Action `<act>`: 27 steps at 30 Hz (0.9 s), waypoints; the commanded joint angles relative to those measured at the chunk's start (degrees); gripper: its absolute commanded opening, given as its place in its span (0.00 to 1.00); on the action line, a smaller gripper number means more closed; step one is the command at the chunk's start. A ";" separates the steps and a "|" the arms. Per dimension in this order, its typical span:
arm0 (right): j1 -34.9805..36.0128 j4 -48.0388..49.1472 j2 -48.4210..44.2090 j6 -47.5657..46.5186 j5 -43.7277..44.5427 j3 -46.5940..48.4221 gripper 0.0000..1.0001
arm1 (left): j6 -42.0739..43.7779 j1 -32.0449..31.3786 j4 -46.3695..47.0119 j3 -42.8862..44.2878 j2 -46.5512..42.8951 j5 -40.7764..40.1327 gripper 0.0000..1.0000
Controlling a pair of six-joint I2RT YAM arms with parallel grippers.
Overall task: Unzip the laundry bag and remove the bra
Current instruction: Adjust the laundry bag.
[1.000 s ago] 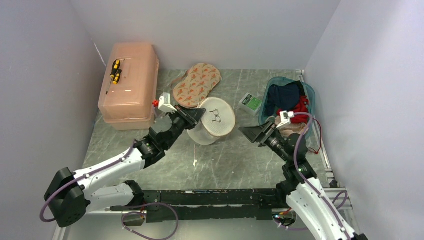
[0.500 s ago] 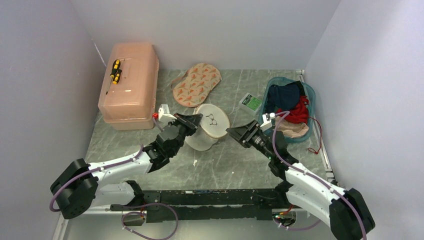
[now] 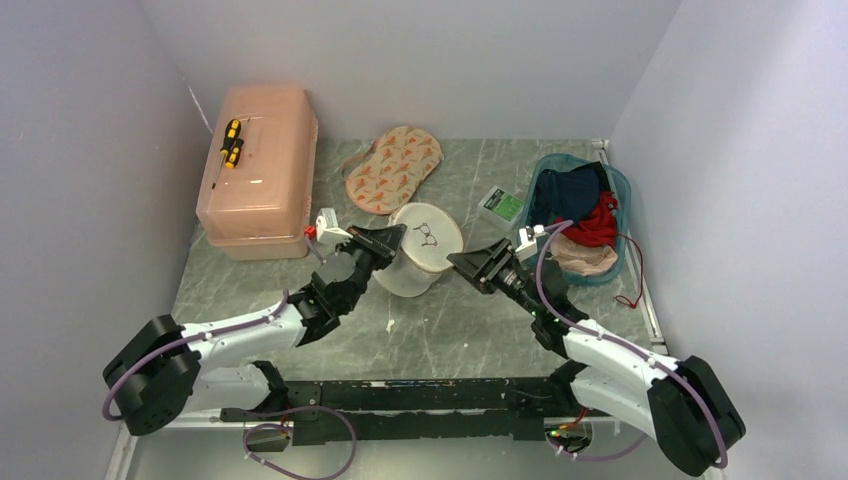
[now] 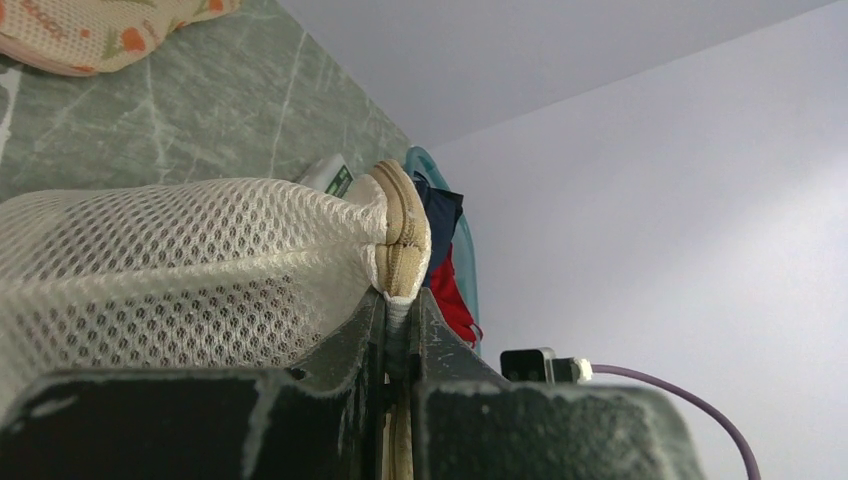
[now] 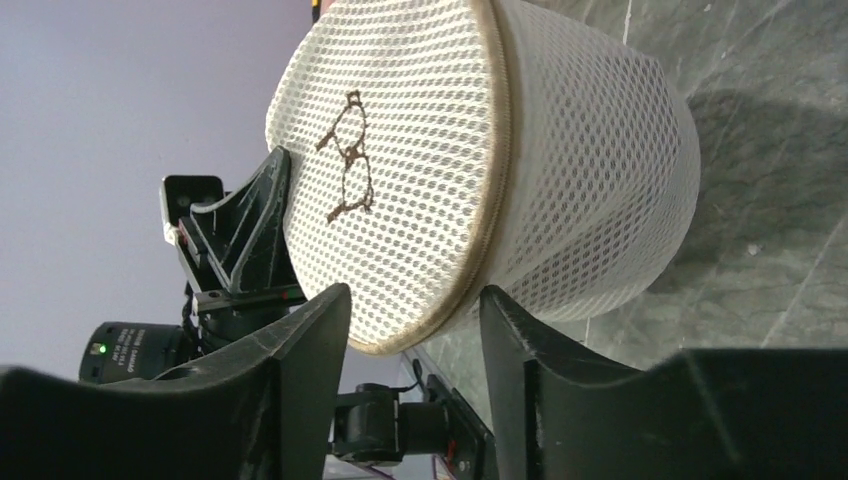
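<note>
Laundry bag point(image 3: 425, 255) rim sits pinched in my left end effector point(image 4: 398, 312); my right end effector point(image 5: 415, 312), half open, has come in around it.

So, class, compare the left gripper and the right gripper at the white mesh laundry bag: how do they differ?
The left gripper is shut, pinching the cream rim of the laundry bag; the right gripper is open, its jaws either side of that rim, unclamped. The left gripper meets the bag from the left side, the right gripper from the right. Both are black, two-fingered and at the lid end.
</note>
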 commanded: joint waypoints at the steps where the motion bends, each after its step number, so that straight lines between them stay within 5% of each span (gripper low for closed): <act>1: 0.44 7.65 2.73 1.39 -0.21 2.55 0.48 | 0.60 -0.46 9.60 0.06 1.50 2.62 0.03; 7: 1.63 11.99 6.45 2.80 -1.18 3.32 0.29 | 2.71 -0.75 9.38 0.69 0.81 3.55 0.03; 10: 1.63 9.67 4.31 0.45 -0.45 3.11 0.08 | 4.23 -0.78 9.20 0.04 -0.21 3.72 0.07; 11: 1.63 8.00 3.04 -1.10 -0.29 3.49 0.00 | 5.48 -0.76 9.09 -0.16 -0.68 4.23 0.17; 13: 1.63 3.55 -0.17 -3.99 -0.02 4.15 0.00 | 10.03 -0.74 4.06 0.31 -3.43 5.99 0.54; 15: 1.43 -2.19 -4.41 -7.13 0.23 4.59 0.00 | 12.28 -0.68 -11.07 2.95 -8.38 5.00 0.81; 18: 0.22 -11.40 -10.98 -13.64 -1.89 6.03 0.00 | 22.62 0.40 -26.68 6.90 -15.07 6.40 0.93; 20: -0.15 -20.11 -14.93 -19.89 -3.23 8.20 0.00 | 30.47 2.58 -32.74 9.08 -18.93 13.24 0.94; 27: -2.68 -40.66 -20.32 -33.65 -15.11 15.30 0.00 | 41.43 16.85 -46.28 20.81 -16.72 60.91 0.94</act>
